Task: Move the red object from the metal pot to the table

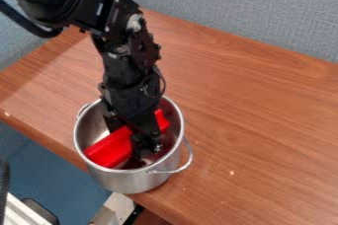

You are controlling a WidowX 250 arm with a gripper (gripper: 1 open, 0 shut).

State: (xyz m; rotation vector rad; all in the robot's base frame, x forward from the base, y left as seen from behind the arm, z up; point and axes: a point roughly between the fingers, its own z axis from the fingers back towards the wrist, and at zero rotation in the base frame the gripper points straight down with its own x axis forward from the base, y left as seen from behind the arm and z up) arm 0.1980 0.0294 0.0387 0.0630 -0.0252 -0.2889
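The shiny metal pot [99,120] stands near the front edge of the brown table [251,91]. Inside it lies the red object [113,148], a bright red block slanting from lower left to upper right. My black gripper [137,132] reaches straight down into the pot, and its fingers are shut on the middle of the red object. The arm hides the block's centre; only its two ends show on either side of the fingers.
The table's rounded front edge runs just below the pot. Bare wood stretches to the right and behind the pot. A grey-blue wall stands behind the table.
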